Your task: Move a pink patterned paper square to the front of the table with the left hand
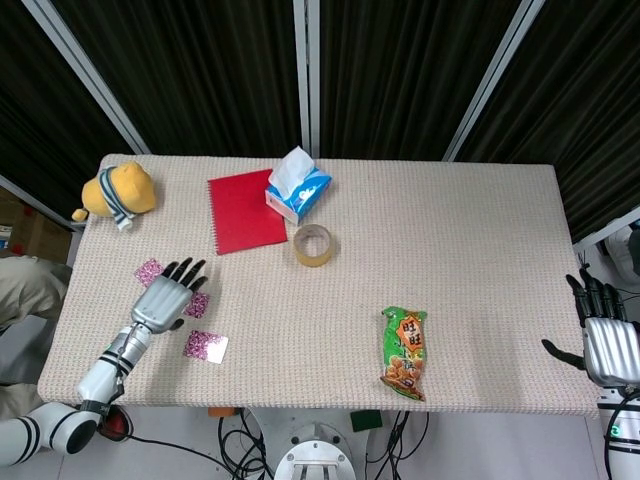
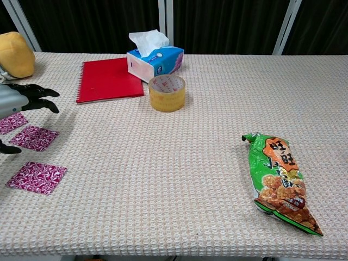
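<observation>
Three pink patterned paper squares lie at the table's left. One square (image 1: 150, 270) (image 2: 11, 122) is furthest back, a second (image 1: 197, 305) (image 2: 33, 137) is in the middle, and a third (image 1: 205, 346) (image 2: 37, 177) lies nearest the front edge. My left hand (image 1: 165, 297) (image 2: 22, 99) is over the back two squares with its dark fingers spread, holding nothing. It partly hides the middle square in the head view. My right hand (image 1: 605, 338) is off the table's right edge, fingers extended and empty.
A red notebook (image 1: 245, 211) (image 2: 109, 79), a blue tissue box (image 1: 297, 190) (image 2: 155, 58) and a tape roll (image 1: 314, 245) (image 2: 167, 92) sit mid-back. A yellow plush toy (image 1: 120, 190) (image 2: 15, 53) is back left. A green snack bag (image 1: 404, 352) (image 2: 277, 182) lies front right.
</observation>
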